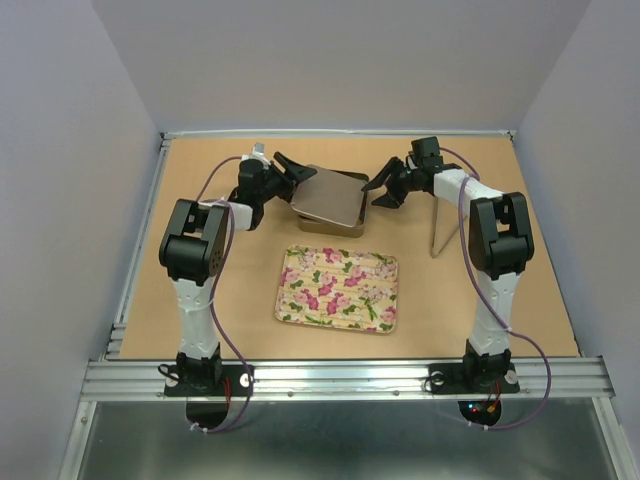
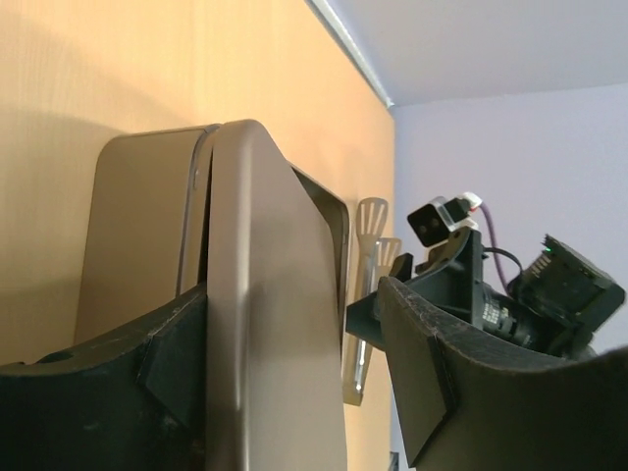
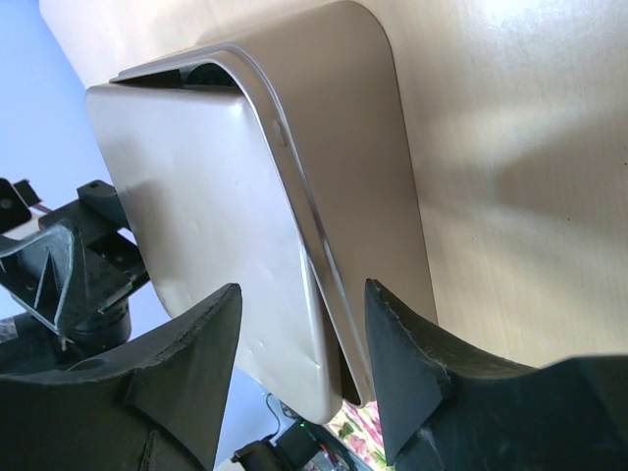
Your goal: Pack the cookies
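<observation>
Upper centre of the overhead view: a metal tin (image 1: 345,225) on the desk (image 1: 500,300), with its lid (image 1: 325,193) lying askew and tilted over it. At the tin's left edge, left end effector (image 1: 297,172), spread open astride the lid's rim, one finger against it and the other apart. At the right edge, right end effector (image 1: 374,195), likewise open, fingers either side of the lid's edge. Below, mid-frame, a floral tray (image 1: 339,289). Right of the tin, metal tongs (image 1: 443,228). Cookies out of sight in every view; whether inside the tin, cannot tell.
</observation>
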`<state>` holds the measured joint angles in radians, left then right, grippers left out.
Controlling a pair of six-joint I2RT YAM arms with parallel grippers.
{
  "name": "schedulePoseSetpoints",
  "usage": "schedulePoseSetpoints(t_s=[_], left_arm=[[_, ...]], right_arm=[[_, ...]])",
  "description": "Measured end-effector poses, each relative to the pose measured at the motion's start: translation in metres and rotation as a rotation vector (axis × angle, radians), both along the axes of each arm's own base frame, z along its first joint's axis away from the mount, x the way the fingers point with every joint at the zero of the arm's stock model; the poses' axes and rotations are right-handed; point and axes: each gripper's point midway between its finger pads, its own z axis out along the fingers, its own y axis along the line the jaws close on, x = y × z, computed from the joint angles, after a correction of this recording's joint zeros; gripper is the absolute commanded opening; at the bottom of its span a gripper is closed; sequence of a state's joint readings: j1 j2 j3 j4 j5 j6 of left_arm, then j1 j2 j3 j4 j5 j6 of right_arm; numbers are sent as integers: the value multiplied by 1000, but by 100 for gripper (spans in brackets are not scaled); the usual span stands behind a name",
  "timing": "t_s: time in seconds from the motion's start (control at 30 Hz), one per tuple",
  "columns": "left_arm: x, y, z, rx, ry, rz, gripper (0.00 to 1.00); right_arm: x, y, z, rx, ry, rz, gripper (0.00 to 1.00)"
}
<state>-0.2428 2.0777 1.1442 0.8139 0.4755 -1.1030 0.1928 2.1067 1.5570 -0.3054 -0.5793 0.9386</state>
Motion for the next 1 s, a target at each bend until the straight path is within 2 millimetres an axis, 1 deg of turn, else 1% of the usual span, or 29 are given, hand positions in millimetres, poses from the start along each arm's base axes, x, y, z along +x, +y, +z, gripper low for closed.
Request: schedulePoseSetpoints(t_s=[0.07,0.1,0.17,0.3,0.37,0.6,0.73,0.93,1.0], left_arm=[[3,-1,-1,28,14,-5,75],[4,-2,-2,42,16,-8,79],[6,-3,-2,69,22,-15,79],[14,-6,2,156,45,-28,80],[18,-6,1,211,63,-29,80],[25,-4,2,329,104,-42,80],[27,2,2,387,118,-33,80],[21,25,-17,512,193,-10,80],[23,30,-16,543,200,-6,80]], right_arm=[[0,0,0,2,0,2,59],[0,0,0,3,0,3,59],[0,1,1,4,0,3,59],[-1,1,1,4,0,4,59],[-1,1,1,5,1,4,59],[-1,1,1,6,1,4,59],[-1,1,1,6,1,5,59],[-1,1,1,6,1,5,59],[-1,1,1,7,2,5,59]])
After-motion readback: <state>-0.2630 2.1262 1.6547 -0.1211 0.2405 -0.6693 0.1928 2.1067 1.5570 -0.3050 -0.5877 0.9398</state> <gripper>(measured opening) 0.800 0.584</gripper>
